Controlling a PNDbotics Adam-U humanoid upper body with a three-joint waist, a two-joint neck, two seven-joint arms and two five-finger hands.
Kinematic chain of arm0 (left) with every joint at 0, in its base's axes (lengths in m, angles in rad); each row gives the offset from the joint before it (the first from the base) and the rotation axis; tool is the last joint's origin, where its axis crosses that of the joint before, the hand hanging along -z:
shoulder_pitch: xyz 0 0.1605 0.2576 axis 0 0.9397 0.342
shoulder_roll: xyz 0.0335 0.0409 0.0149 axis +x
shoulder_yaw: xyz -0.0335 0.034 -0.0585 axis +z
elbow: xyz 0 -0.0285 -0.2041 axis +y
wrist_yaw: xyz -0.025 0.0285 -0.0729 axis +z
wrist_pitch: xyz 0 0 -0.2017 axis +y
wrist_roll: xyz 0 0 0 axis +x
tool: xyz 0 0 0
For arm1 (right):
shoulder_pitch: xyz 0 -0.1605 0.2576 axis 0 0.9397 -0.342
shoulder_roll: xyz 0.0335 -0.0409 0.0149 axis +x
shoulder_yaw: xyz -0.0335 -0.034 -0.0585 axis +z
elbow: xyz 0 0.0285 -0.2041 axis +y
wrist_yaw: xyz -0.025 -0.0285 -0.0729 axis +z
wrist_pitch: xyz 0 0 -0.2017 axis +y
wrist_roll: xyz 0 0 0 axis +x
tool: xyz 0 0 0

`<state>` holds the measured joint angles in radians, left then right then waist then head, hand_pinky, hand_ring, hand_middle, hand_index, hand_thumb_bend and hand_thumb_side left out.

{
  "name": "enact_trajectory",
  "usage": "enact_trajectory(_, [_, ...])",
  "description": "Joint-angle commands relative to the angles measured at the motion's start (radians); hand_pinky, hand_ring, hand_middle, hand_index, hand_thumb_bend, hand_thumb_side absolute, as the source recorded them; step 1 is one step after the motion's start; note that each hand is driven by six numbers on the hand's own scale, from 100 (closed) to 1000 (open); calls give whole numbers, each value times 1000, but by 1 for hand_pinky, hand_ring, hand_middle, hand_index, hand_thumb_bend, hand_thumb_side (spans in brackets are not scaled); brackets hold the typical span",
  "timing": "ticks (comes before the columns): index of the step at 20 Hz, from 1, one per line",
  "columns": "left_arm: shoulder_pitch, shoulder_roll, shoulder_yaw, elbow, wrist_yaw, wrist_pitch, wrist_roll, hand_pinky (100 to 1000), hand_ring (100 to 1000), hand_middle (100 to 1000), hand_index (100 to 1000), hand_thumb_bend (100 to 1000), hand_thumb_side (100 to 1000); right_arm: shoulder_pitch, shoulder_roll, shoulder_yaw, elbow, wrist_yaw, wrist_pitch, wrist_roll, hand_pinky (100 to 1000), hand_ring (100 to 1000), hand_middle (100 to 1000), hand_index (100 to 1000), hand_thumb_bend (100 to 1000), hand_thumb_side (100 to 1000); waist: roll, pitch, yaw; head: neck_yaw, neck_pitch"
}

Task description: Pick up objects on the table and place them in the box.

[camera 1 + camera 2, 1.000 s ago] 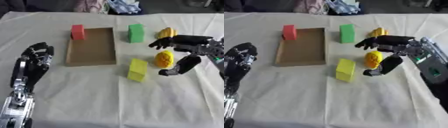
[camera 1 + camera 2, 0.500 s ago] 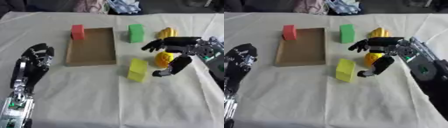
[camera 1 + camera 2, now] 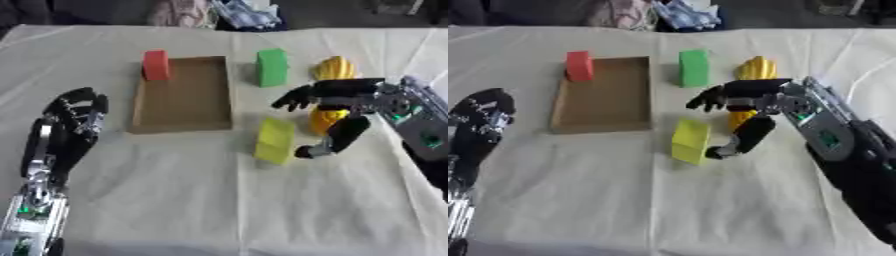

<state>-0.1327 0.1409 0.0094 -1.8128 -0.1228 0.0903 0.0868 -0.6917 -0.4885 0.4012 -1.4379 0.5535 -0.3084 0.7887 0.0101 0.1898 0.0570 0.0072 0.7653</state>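
A shallow brown box lies left of centre on the cloth. A red block stands at its far left corner. A green block stands to the right of the box. A yellow block lies to the right of the box's near right corner. My right hand hovers open just right of the yellow block, fingers spread above it and thumb down beside it. An orange-yellow object lies behind the hand, partly hidden. A second yellow object sits farther back. My left hand rests open at the left.
The table is covered with a pale cloth. Crumpled clothes lie beyond the far edge.
My right hand has moved left from above the orange-yellow object toward the yellow block and now stands close beside it. The left hand has stayed in place.
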Motion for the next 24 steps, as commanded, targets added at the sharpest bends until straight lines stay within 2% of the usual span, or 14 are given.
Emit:
enact_trajectory(1, [-6,14,-3,-15,-6,-2,-3,700,681,712,775,357,488,-22,-1,-7,4,9,-3,2,811,854,914,1000,408,506,-6,-30,0,0,5])
enact_trajectory(24, [-6,11,-3,-14,-6,-2,-6,700,681,712,775,356,489,-56,77,-11,125,77,-15,-14,802,846,896,994,399,519,-6,-30,3,-4,5])
